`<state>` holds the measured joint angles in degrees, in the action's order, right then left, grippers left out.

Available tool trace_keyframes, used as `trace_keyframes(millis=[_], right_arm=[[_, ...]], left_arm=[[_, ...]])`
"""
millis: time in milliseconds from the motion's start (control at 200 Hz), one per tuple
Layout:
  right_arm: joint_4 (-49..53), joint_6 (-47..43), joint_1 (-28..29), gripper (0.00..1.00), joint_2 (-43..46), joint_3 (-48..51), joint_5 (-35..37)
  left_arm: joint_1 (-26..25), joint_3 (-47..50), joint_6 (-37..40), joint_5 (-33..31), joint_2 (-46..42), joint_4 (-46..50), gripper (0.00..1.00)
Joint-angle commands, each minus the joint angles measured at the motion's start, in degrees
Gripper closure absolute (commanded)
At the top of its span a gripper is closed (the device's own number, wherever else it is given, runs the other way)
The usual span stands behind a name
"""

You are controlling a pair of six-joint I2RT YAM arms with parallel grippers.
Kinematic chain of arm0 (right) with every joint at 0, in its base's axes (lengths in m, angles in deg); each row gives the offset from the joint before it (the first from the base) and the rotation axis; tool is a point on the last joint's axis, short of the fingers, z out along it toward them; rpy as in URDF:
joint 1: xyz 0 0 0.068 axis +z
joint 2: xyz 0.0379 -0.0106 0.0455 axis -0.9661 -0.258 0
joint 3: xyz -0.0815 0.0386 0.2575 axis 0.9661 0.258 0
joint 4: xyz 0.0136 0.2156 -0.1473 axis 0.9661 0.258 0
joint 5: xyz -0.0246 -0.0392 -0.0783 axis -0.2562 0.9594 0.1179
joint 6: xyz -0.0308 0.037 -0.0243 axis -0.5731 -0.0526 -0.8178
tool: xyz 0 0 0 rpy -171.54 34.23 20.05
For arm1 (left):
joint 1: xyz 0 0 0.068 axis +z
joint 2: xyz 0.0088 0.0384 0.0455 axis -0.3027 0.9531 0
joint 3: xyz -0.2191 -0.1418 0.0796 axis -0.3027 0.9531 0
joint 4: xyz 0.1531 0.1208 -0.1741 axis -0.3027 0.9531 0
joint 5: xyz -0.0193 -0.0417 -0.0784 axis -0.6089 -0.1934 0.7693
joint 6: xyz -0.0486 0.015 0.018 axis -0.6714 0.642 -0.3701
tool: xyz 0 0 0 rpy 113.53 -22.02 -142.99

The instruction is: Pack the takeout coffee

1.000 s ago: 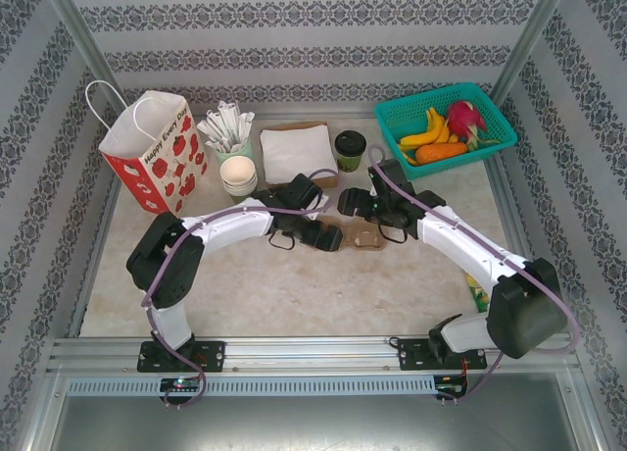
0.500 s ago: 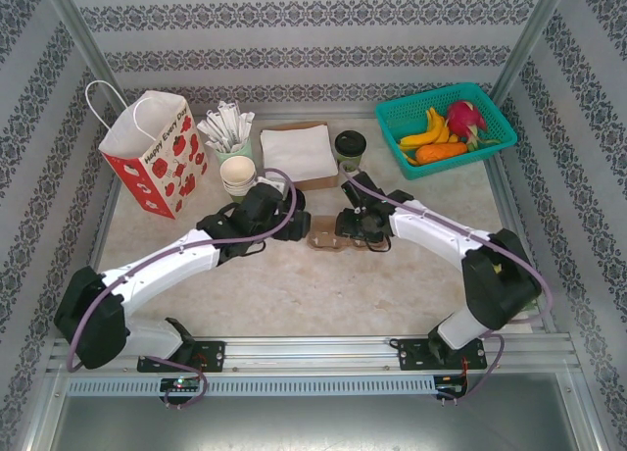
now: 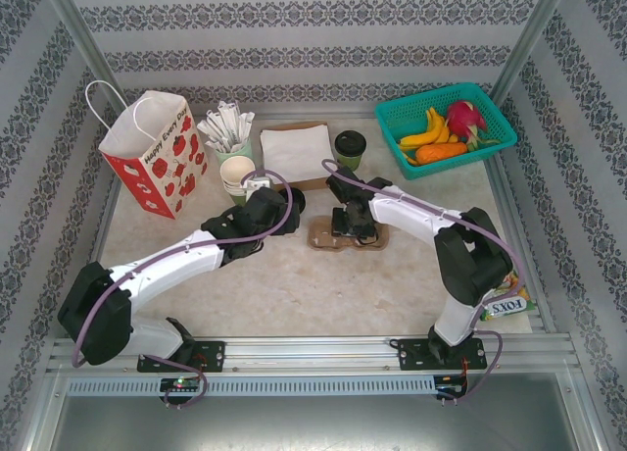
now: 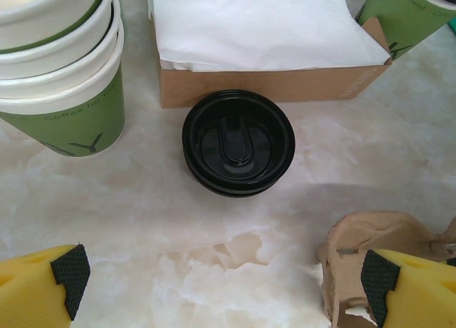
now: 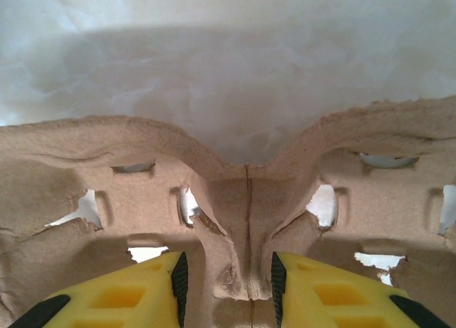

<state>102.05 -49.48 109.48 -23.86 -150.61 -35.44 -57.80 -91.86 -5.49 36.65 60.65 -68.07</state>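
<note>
Right gripper (image 5: 226, 279) partly open, closing around cup carrier (image 5: 92, 185) centre rib. Left gripper (image 4: 224, 274) wide open, empty, facing loose black lid (image 4: 238, 141). Takeout coffee (image 3: 350, 149) stands just beside napkin box (image 3: 294, 152).

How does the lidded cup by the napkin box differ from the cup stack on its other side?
The takeout coffee wears a black lid; the cup stack is open, showing a cream inside. The takeout coffee is one cup, the cup stack several nested. The takeout coffee stands right of the napkin box, the cup stack left of it. Both are green paper, standing upright.
</note>
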Motion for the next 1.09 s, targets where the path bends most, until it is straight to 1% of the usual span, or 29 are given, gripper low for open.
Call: trace_keyframes(millis=[0,170,310,390,550,734,794,864,969,1089], right_arm=[[3.4,-0.7,0.9,0.62,-1.8,-2.5,0.5],[4.6,-0.3,1.1,0.64,-3.2,-3.1,1.9],[3.2,0.9,1.2,0.65,-3.2,-1.9,2.3],[2.3,1.2,1.1,0.68,-3.1,-1.6,2.2],[0.9,1.6,1.2,0.78,-2.7,-0.7,2.3],[0.9,0.8,1.2,0.86,-3.0,0.0,3.6],[1.0,0.0,1.1,0.90,-2.4,0.0,4.3],[1.4,-1.3,1.1,1.00,-1.2,0.1,5.5],[0.2,-3.3,1.1,1.00,1.4,1.0,6.9],[-1.9,-4.1,1.0,1.00,4.1,2.3,8.1]], left_arm=[[-0.5,-2.5,0.4,-1.4,0.7,1.3,0.01],[-0.5,-2.6,0.5,-1.4,1.2,1.7,0.01],[-0.5,-2.6,0.7,-1.2,1.4,1.9,0.01],[-0.5,-3.1,1.1,-0.9,1.7,2.2,0.01],[-0.5,-3.6,1.7,-0.8,1.8,2.4,0.01],[-0.5,-3.5,0.9,-1.3,1.3,2.7,0.01],[-0.5,-3.5,0.5,-2.0,0.7,3.0,0.01],[-0.4,-3.3,-0.1,-3.2,-0.5,3.3,0.01],[0.5,-2.6,-0.7,-3.9,-3.1,3.0,0.01],[2.6,-2.0,-2.0,-4.0,-6.1,3.7,0.01]])
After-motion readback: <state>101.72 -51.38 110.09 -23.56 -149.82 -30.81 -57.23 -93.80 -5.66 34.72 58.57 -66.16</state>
